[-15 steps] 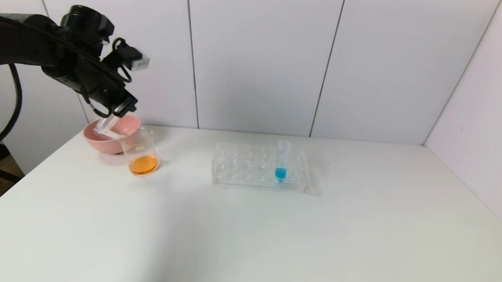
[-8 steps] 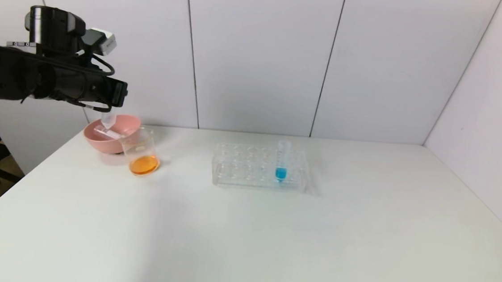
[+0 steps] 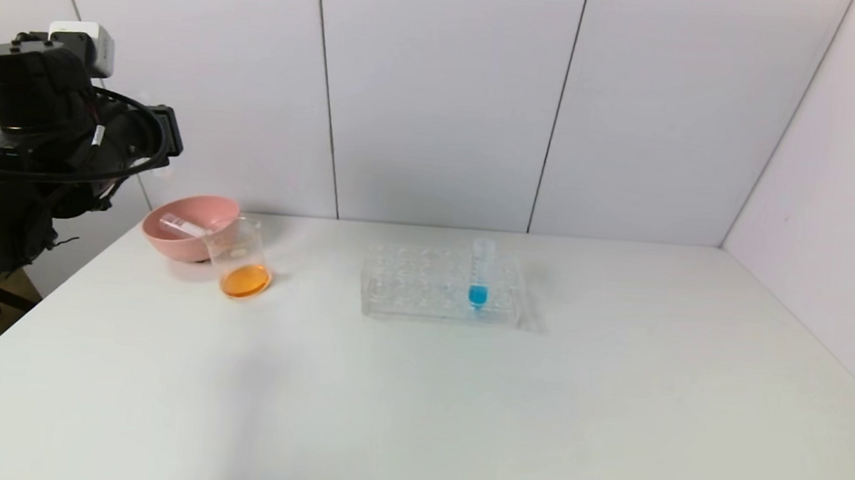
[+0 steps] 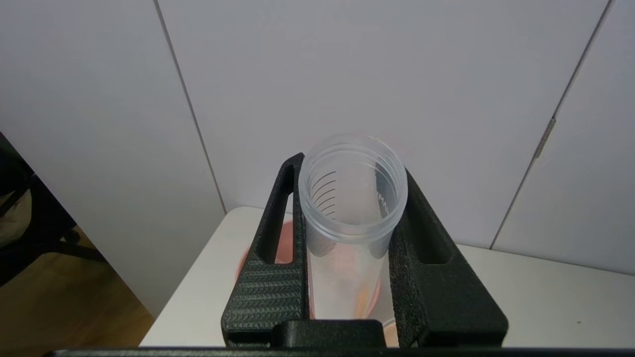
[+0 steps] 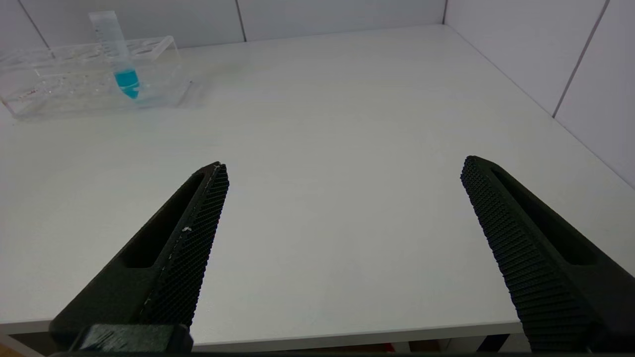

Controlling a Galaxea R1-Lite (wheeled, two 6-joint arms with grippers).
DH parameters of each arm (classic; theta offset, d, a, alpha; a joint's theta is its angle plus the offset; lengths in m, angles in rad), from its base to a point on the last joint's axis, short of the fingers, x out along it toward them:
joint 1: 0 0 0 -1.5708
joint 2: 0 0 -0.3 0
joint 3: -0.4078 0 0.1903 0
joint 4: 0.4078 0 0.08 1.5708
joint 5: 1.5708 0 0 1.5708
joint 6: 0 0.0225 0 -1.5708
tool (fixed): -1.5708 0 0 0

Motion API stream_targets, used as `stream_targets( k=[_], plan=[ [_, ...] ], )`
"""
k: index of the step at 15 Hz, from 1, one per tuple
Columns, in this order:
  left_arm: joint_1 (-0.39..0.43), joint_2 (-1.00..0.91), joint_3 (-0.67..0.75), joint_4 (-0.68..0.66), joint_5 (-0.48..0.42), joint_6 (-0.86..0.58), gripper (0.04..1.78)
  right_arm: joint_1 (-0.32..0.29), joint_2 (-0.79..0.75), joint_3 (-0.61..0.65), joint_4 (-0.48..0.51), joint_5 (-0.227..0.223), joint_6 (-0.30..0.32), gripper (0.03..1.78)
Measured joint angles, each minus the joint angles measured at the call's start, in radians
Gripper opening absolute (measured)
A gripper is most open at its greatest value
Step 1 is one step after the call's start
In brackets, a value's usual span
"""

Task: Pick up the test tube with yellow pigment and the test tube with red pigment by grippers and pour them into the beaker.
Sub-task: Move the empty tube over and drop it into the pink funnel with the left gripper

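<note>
White flat table (image 3: 460, 410) carries a pink round bowl (image 3: 185, 240) at the far left, a clear glass beaker (image 3: 240, 257) with orange liquid touching it, and a clear rectangular plastic tube rack (image 3: 424, 284) mid-table.

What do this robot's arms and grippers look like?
The left arm is matte black with looped black cables and a small white-grey box on top. The left gripper and right gripper each have two long, tapering black fingers with finely textured pads.
</note>
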Motion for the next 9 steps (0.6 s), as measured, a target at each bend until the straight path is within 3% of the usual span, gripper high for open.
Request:
stream_targets(
  k=[4, 9],
  plan=[
    [0.039, 0.074, -0.049, -0.011, -0.004, -0.01, 0.46, 0.0, 0.0, 0.0, 0.0, 0.0, 0.0, 1.71],
    [0.071, 0.273, -0.261, -0.003, -0.018, -0.013, 0.46, 0.0, 0.0, 0.0, 0.0, 0.0, 0.0, 1.71]
  ],
)
